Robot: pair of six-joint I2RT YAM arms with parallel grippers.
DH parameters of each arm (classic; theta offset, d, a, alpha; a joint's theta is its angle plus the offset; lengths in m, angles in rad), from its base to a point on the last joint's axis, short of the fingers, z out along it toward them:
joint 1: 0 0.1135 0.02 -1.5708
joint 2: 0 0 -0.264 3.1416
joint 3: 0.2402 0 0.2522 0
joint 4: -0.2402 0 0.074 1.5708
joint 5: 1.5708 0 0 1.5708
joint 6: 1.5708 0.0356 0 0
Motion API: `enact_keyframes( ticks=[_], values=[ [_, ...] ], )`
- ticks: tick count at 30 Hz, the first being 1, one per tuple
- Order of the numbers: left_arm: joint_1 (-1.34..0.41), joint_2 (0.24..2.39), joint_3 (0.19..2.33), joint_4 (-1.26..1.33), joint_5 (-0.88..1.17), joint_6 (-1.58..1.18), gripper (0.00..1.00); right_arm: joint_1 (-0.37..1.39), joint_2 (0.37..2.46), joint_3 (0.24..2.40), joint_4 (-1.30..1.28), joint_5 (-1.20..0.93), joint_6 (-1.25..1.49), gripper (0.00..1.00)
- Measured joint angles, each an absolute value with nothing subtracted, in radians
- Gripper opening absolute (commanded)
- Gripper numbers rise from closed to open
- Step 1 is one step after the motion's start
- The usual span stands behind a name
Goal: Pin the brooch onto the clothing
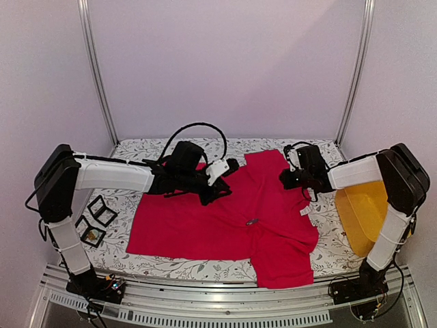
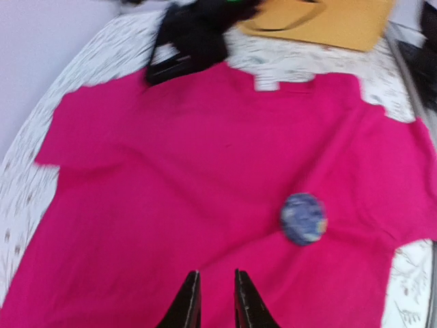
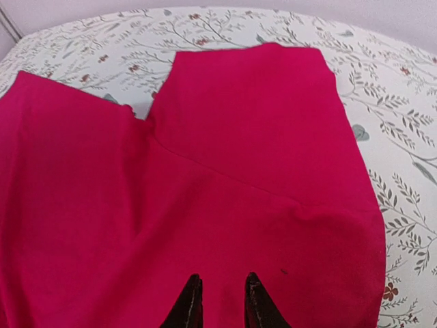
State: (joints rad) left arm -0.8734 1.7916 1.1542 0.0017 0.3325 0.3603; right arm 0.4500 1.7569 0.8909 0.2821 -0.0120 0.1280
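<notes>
A round blue-mottled brooch (image 2: 304, 218) lies on the bright red T-shirt (image 2: 205, 171). The left gripper (image 2: 215, 304) and right gripper (image 3: 220, 301) have jaws slightly parted, empty.

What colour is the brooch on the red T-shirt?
The brooch is mottled blue with pale flecks; left wrist view shows it best.

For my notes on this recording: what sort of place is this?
Probably a robot test booth, not a home: plain white walls, metal rails, and two robot arms at a table with a floral tablecloth.
</notes>
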Motion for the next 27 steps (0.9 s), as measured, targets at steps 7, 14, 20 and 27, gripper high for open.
enact_keyframes(
  ticks=[7, 14, 20, 27],
  values=[
    [-0.600, 1.965, 1.176, -0.034, -0.006, -0.009, 0.17, 0.423, 1.971, 1.124, -0.084, 0.120, 0.185, 0.17],
    [-0.494, 2.072, 1.225, -0.060, -0.162, -0.190, 0.18, 0.358, 2.156, 1.443, -0.276, 0.163, 0.198, 0.17],
    [-0.449, 2.167, 1.359, -0.066, -0.212, -0.229, 0.19, 0.297, 2.310, 1.702, -0.368, 0.152, 0.163, 0.18],
    [-0.422, 2.172, 1.368, -0.065, -0.222, -0.227, 0.23, 0.288, 2.387, 1.856, -0.444, 0.116, 0.098, 0.22]
  ],
)
